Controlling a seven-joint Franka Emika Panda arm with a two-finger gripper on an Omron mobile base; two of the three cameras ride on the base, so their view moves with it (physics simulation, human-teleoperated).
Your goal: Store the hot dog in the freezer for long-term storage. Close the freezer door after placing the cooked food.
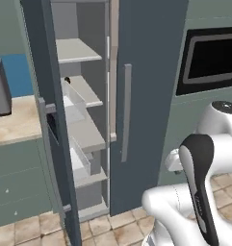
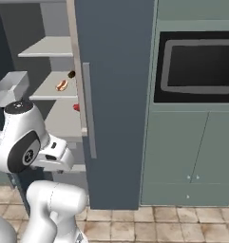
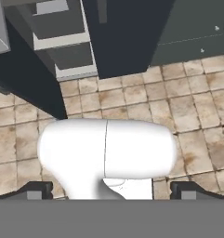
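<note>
Since the hot dog (image 2: 62,85) already lies on a freezer (image 1: 88,134) shelf, you swing the freezer door (image 1: 52,120), standing open far left. Tool (image 3: 111,190) tips spread, empty, pointing at the floor.

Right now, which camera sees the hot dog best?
The right base view: the hot dog lies in plain sight on a pale freezer shelf behind the open door. In the left base view the door's inner bins cover that spot. The hand view looks down at floor tiles and the freezer's bottom shelves.
</note>
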